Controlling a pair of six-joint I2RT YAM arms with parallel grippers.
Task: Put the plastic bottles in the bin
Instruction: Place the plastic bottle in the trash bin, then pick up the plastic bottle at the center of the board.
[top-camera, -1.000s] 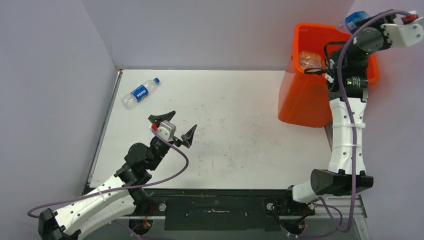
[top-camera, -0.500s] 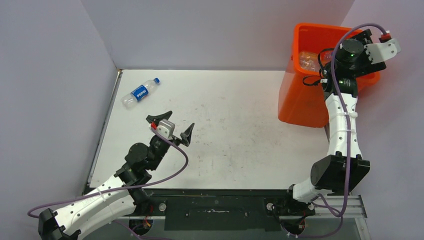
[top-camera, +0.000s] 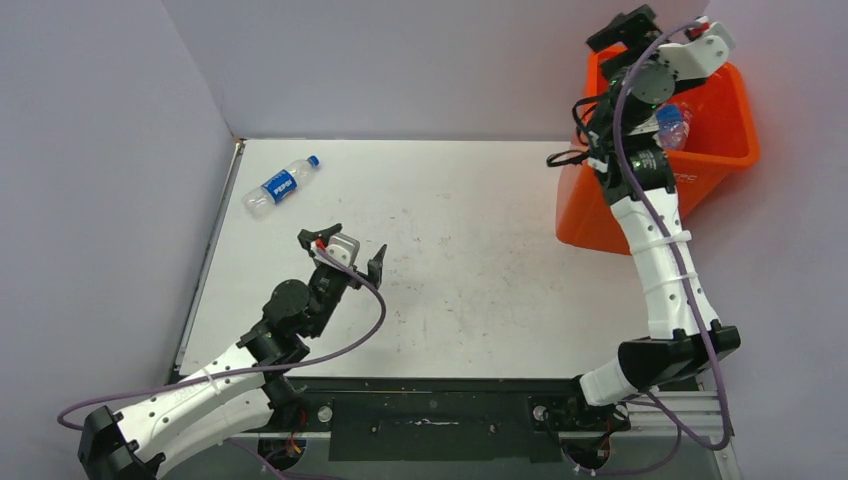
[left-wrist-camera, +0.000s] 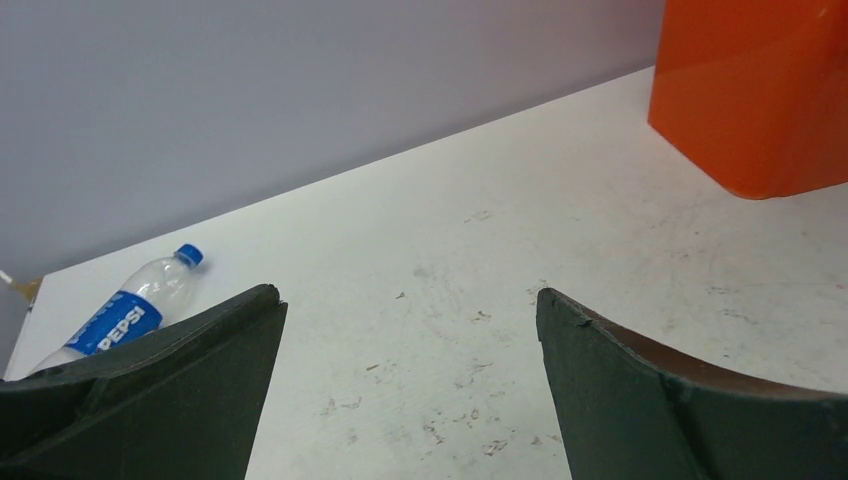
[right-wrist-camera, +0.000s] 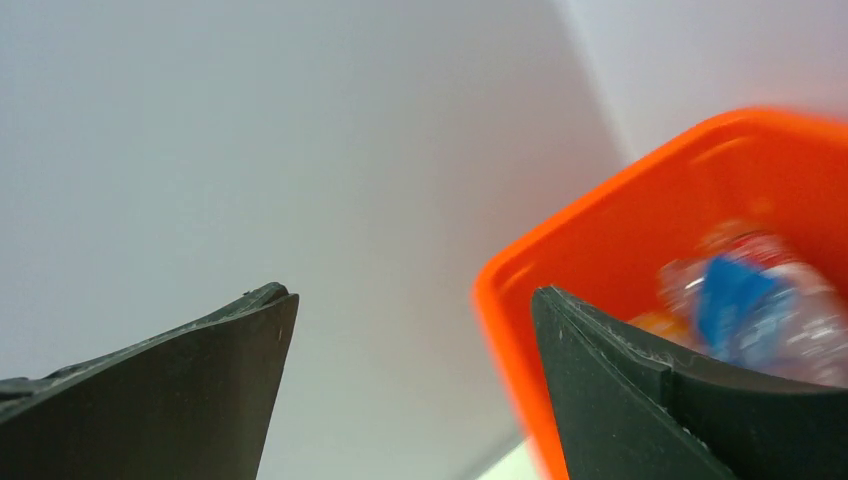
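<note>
Left jaws: we read them as spread wide with nothing between them, poised above the worktop (top-camera: 480, 250) a little left of its centre in the overhead view.
Right jaws: spread wide and empty; we find them raised over the 11 o'clock corner of the bin (top-camera: 590, 210).
Bin: orange, standing at the worktop's 2 o'clock corner.
Binned bottle (top-camera: 672, 125): clear with blue on it, inside the bin mouth; blurred in the right wrist view.
Loose bottle (top-camera: 281, 186): clear, blue cap, blue Pepsi label, lying on its side at 10 o'clock, cap pointing to 2 o'clock, well apart from both jaws.
</note>
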